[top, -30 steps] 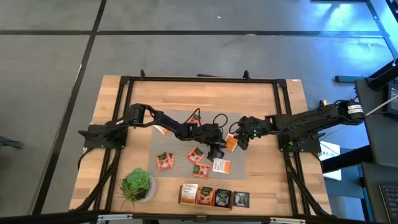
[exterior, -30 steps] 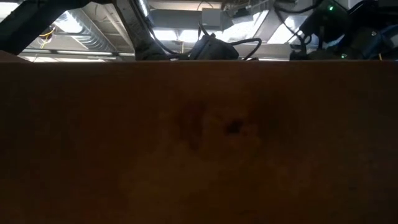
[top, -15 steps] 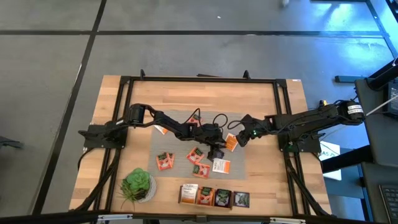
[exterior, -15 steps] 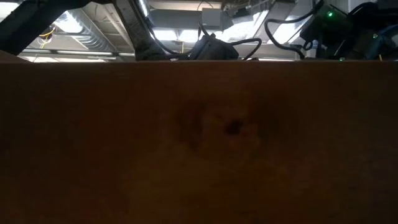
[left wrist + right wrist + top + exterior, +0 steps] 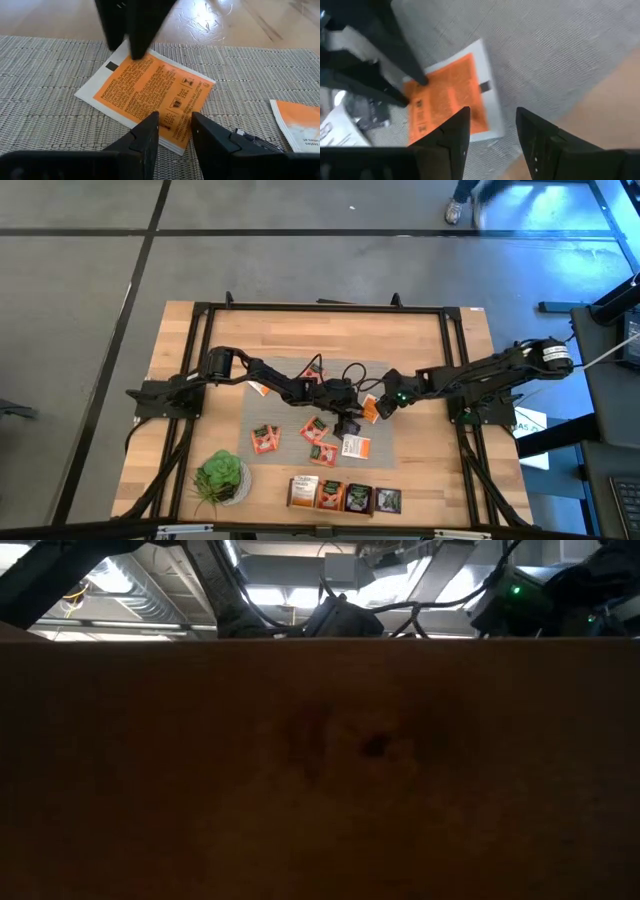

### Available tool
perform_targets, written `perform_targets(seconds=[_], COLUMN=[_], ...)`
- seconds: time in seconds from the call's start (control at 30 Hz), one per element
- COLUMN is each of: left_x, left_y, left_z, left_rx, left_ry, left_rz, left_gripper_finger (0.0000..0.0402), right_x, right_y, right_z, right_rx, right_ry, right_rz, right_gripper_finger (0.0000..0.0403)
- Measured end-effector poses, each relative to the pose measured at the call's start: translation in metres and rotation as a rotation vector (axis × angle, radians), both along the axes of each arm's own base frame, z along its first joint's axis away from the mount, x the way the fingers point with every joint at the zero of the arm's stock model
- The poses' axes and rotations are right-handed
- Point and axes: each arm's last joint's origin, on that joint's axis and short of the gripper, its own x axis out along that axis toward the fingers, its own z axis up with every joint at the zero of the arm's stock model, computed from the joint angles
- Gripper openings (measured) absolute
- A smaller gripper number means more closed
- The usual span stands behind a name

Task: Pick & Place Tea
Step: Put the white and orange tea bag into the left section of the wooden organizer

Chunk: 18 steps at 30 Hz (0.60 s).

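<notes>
Right gripper (image 5: 372, 406) moved to orange sachet (image 5: 150, 90); print unreadable.

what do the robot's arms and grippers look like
Both arms are dark, jointed and slim, with black cables looping along them. The left gripper has two matte black wedge-shaped fingers. The right gripper has the same black tapered fingers, and a small green light glows near its wrist.

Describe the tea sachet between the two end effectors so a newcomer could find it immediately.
On the wooden table lies a grey woven mat. At its right-hand middle, the orange sachet lies flat. Unlike its neighbours, it has an end effector at each end: the left end effector and the right end effector.
</notes>
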Motion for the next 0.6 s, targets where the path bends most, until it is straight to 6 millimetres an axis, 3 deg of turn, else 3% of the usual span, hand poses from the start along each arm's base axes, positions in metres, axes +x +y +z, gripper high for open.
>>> perform_targets(seconds=[0.3,0.6], left_x=[-0.0003,-0.0003], left_y=[0.0,0.0], left_z=[-0.0003,-0.0005], left_rx=[0.0,0.0], left_ry=[0.002,0.002], left_rz=[0.0,0.0], left_gripper_finger=[0.0109,0.0113], right_x=[0.0054,0.0053], right_y=[0.0018,0.0024], right_z=[-0.0046,-0.0049], right_rx=[0.058,0.059], right_ry=[-0.01,-0.009], right_rz=[0.02,0.057], right_gripper_finger=[0.0153,0.0066])
